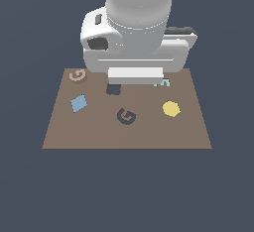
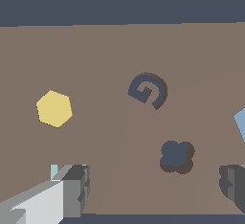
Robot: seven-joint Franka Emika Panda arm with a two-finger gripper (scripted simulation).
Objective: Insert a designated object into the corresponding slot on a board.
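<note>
Your gripper (image 2: 153,189) is hanging spread wide and holding nothing, one finger (image 2: 72,189) and the other (image 2: 234,182) sitting well apart above the board (image 1: 149,137). You are seeing the bulky white arm (image 1: 134,28) covering the board's far edge in the exterior view. The blue diamond (image 1: 78,103) is lying toward the exterior view's left, the yellow hexagon (image 1: 171,108) toward its right. The dark G-shaped slot (image 1: 126,116) is sitting near the board's middle, between them, and the dark cross-shaped cutout (image 1: 113,89) is lying just beyond it. The tan G piece (image 1: 78,75) is resting at the far left corner, well apart from the slot. A small teal piece (image 1: 163,83) is peeking out beside the arm.
</note>
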